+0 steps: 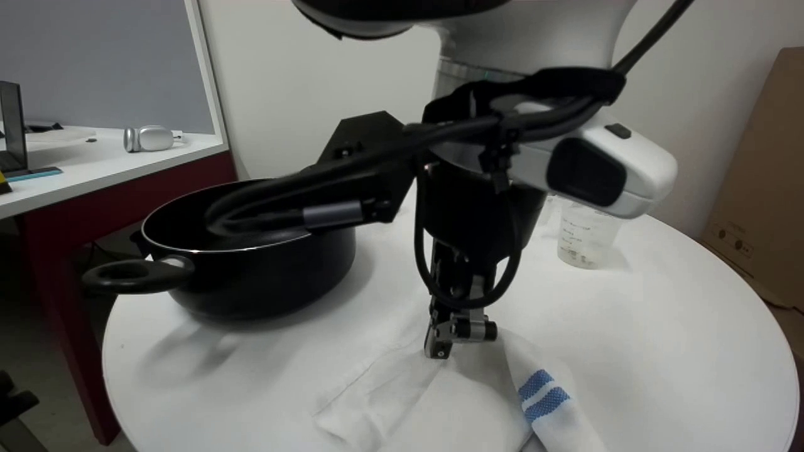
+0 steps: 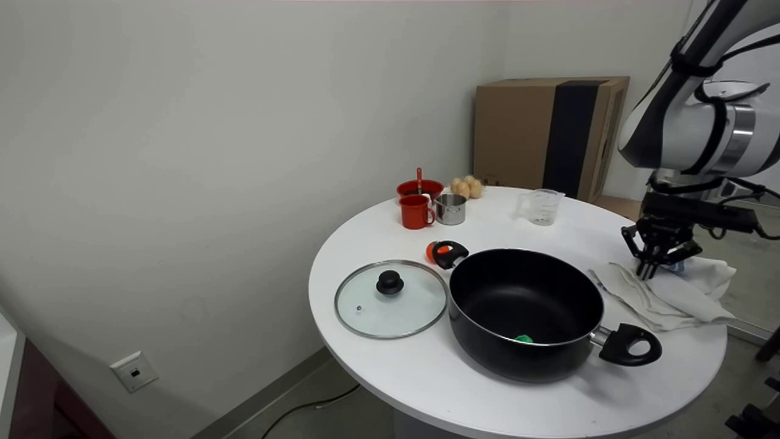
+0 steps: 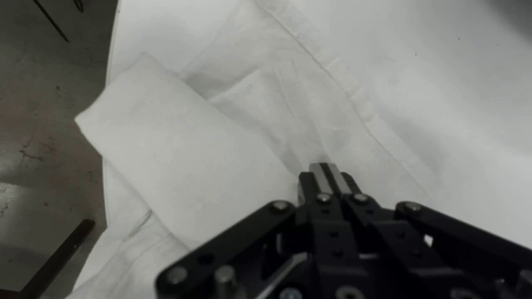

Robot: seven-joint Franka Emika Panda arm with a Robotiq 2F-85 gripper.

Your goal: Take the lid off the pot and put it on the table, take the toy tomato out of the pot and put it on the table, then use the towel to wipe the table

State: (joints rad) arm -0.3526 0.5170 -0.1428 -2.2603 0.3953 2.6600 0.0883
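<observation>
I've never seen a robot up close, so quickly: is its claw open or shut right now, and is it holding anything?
Gripper: closed, its tips down at the towel; whether any of it is pinched between them cannot be told.

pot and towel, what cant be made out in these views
Green thing in the pot: in an exterior view, partly hidden by the near wall.
Near end of the towel: in an exterior view, cut off by the bottom edge.
Whether the shut gripper holds it: in the wrist view, hidden by the fingers.
</observation>
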